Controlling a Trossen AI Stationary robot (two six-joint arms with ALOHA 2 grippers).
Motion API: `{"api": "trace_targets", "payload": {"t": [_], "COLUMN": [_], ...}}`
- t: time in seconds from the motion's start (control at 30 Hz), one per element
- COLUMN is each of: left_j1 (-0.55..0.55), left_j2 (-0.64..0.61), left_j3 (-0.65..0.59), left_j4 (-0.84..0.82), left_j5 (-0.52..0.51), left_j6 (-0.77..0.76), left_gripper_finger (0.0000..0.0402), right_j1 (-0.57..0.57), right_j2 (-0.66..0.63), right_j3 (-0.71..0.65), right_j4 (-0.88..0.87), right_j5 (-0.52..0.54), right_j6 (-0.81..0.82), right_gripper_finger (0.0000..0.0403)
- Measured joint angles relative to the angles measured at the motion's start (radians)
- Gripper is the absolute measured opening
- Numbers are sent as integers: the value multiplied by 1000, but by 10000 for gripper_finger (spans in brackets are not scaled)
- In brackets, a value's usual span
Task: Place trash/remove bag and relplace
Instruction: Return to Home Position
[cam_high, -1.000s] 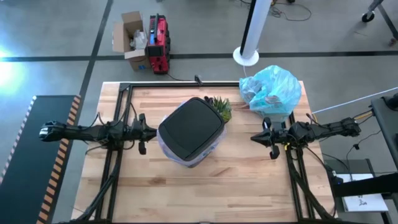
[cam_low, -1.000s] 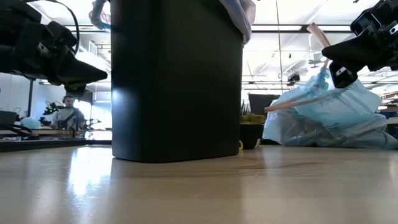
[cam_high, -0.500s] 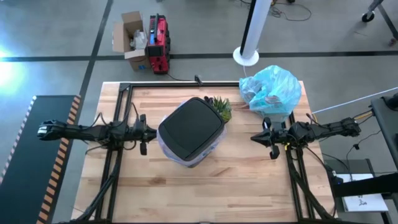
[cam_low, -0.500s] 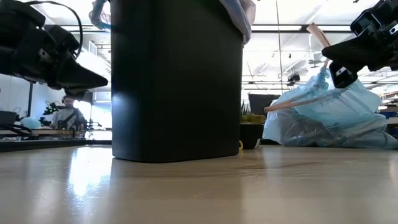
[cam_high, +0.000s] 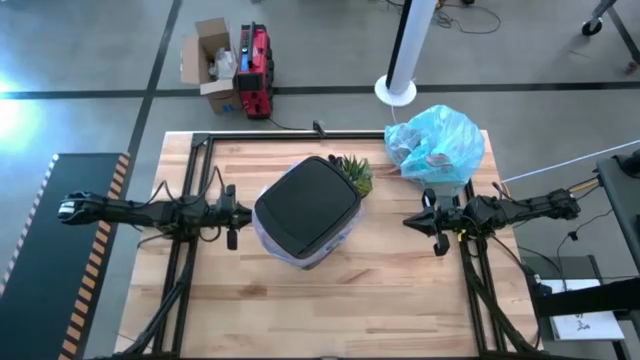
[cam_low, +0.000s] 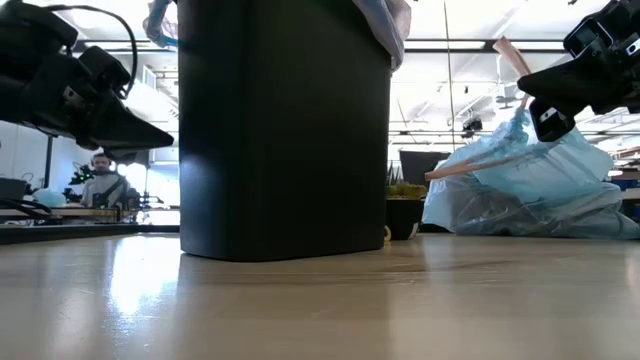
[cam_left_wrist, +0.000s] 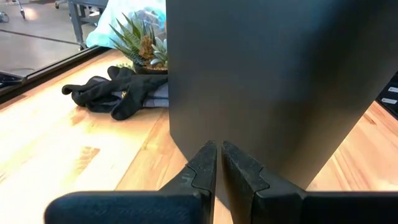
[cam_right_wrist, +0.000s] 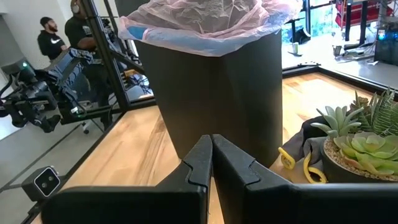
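Black plastic trash bin (cam_high: 307, 208), lid shut, sits between the two grippers on the pale wood-plank table (cam_high: 330, 310). Pinkish translucent liner (cam_right_wrist: 205, 22) is folded over its rim, a fringe of it showing under the lid in the high view.

Left gripper (cam_high: 238, 212): fingers pressed almost together with only a sliver of gap, holding nothing. Tip points at the bin's side wall, close to it but not touching, and hangs above the tabletop in the low view (cam_low: 150, 130).

Right gripper (cam_high: 410, 221): fingers clamped together, empty. It points at the opposite side of the bin with a clear gap to it, also off the table (cam_low: 545, 118).

Light blue-teal crinkly plastic bag (cam_high: 440, 143) is gathered at the top and lies at the far table corner, just beyond the right gripper, behind its fingertips and beside its wrist. Crumpled pale stuff (cam_high: 437, 160) shows through the plastic. It is well apart from the left gripper, with the bin in between.

Small green spiky potted plant (cam_high: 355, 172) stands against the bin's far corner, ahead of the right gripper and off to the bag's side. Dark fabric gloves (cam_left_wrist: 112, 99) lie on the table beside the plant.
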Motion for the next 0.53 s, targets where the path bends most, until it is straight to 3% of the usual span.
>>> {"api": "trace_targets", "payload": {"t": [0.53], "left_j1": [0], "left_j2": [20], "left_j3": [1], "left_j4": [0], "left_j5": [0], "left_j6": [0], "left_gripper_finger": [9], "right_j1": [0], "right_j2": [0], "right_j3": [0], "right_j4": [0], "right_j5": [0], "right_j6": [0], "right_gripper_finger": [0]}}
